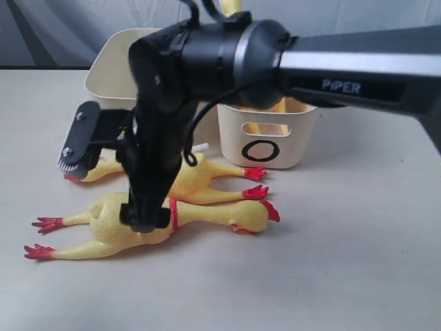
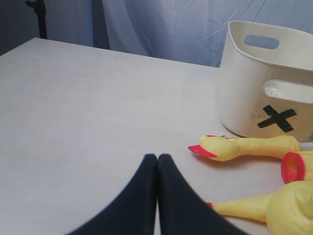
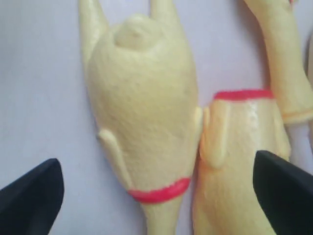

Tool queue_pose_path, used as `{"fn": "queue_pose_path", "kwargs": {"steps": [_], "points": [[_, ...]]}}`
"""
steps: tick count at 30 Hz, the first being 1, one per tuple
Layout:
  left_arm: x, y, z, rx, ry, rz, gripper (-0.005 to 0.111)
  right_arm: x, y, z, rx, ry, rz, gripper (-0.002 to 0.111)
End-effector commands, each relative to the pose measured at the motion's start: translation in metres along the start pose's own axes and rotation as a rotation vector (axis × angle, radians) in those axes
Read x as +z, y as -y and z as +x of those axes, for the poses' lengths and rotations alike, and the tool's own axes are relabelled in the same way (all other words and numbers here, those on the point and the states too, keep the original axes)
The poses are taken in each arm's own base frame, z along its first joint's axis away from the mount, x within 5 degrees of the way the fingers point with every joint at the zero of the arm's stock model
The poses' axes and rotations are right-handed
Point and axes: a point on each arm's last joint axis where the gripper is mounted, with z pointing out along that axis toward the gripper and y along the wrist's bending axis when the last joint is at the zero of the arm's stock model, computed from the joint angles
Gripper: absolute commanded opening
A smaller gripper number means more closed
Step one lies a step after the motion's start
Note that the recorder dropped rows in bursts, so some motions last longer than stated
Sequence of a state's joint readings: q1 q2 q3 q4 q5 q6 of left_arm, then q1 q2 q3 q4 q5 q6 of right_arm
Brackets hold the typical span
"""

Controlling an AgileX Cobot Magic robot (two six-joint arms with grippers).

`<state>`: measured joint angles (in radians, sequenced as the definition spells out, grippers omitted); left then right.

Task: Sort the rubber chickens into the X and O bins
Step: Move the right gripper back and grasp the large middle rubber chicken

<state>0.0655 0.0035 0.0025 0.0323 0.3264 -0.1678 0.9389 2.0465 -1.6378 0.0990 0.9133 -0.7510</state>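
Observation:
Two yellow rubber chickens lie side by side on the table, head to tail. The near chicken (image 1: 213,215) (image 3: 142,103) has its red feet to the left. The chicken behind it (image 1: 213,181) (image 3: 244,147) has its head (image 2: 215,147) by the X bin (image 1: 110,69) (image 2: 264,83). A third chicken (image 1: 265,127) stands in the O bin (image 1: 275,148). My right gripper (image 1: 145,221) (image 3: 159,196) hangs open low over the two bodies, its fingers (image 3: 34,196) wide apart. My left gripper (image 2: 157,164) is shut on nothing above bare table, and the exterior view does not show it.
The right arm (image 1: 358,76) reaches across from the right and hides much of the X bin. The two bins stand side by side at the back. A grey curtain (image 2: 161,24) hangs behind the table.

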Motion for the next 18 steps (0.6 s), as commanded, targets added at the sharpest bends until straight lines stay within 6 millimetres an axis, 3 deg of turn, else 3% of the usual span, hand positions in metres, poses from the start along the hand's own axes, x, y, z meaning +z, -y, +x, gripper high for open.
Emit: {"fn": "queue_pose_path", "kwargs": {"steps": [1, 5, 14, 16, 18], "points": [[-0.001, 0.001, -0.002, 0.003, 0.016, 0.008, 0.0, 0.02, -0.017, -0.024, -0.119, 0.058, 0.066, 0.098], [-0.001, 0.001, -0.002, 0.003, 0.016, 0.008, 0.0, 0.035, -0.024, -0.033, -0.16, 0.086, 0.084, 0.098], [-0.001, 0.001, -0.002, 0.003, 0.016, 0.008, 0.0, 0.068, -0.031, -0.021, -0.148, -0.014, -0.009, 0.098], [-0.001, 0.001, -0.002, 0.003, 0.016, 0.008, 0.0, 0.068, -0.03, -0.022, -0.148, -0.003, 0.0, 0.092], [-0.001, 0.001, -0.002, 0.003, 0.016, 0.008, 0.0, 0.068, -0.029, -0.023, -0.154, 0.005, 0.015, 0.074]]}}
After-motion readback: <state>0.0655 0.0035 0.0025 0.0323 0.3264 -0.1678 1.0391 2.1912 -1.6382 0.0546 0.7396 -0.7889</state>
